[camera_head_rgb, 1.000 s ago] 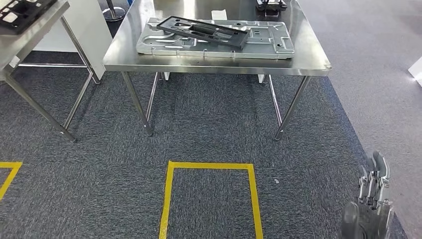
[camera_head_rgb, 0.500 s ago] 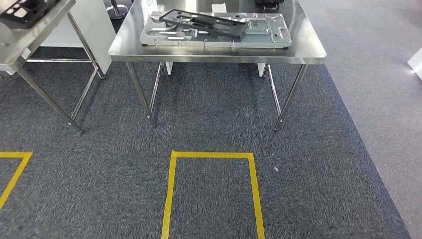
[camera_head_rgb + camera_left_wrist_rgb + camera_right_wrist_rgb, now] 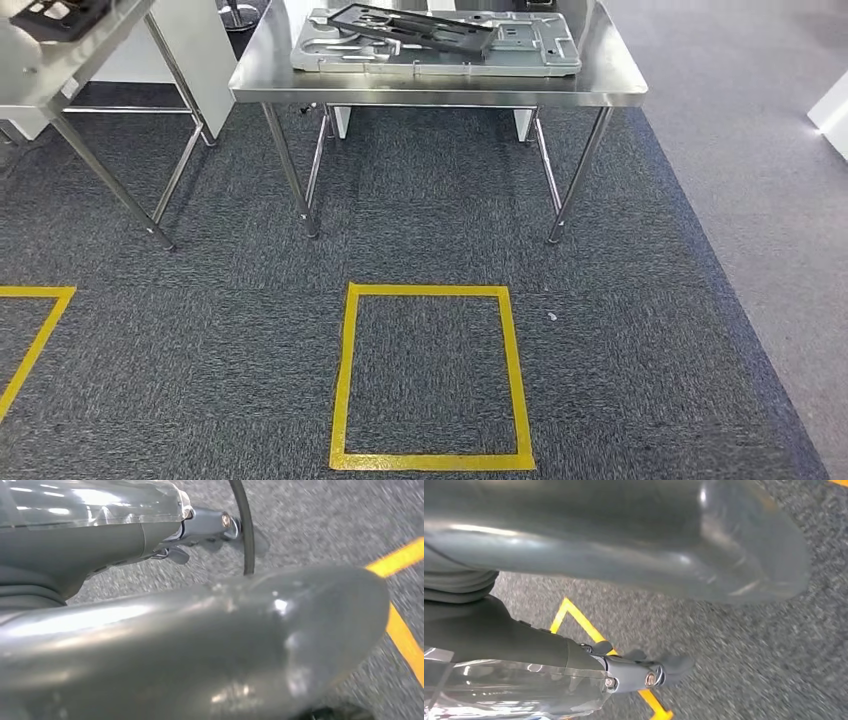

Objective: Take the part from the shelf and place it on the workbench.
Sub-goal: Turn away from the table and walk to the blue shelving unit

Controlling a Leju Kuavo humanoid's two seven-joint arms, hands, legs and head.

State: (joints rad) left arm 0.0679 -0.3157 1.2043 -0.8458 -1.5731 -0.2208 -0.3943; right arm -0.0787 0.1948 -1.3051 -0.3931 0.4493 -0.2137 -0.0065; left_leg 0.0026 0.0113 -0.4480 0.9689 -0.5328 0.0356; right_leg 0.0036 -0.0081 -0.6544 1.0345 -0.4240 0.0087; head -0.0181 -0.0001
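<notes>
Well ahead of both hands, and higher than either hung, stood the steel table [image 3: 440, 95], apparently the workbench. On it lay a black frame part [image 3: 420, 28], resting tilted across a grey stamped metal plate [image 3: 530, 50]. Farther off toward the left hand's side, a second steel table [image 3: 60, 75] carried another dark part [image 3: 55, 12] at its far edge. No shelf could be made out.

The left hand [image 3: 225, 645] hung low over the grey carpet [image 3: 325, 525] and was seen from its wrist as a blurred grey bulk, with a strip of yellow floor tape [image 3: 400, 630] just beyond it. Whether its fingers were spread or curled could not be told. Nothing was seen in its hold. The right hand [image 3: 624, 540] hung the same way near a yellow tape corner [image 3: 569, 610], and its fingers were just as unreadable.

Between the hands and the table, a yellow taped rectangle [image 3: 348, 380] marked the carpet.

As a judgement, if the black frame was the task's part, the placing looked done, since it sat on the bench well apart from both hands. If a fresh part was meant, fetching, carrying and setting down all remained. The pictures did not settle which.
</notes>
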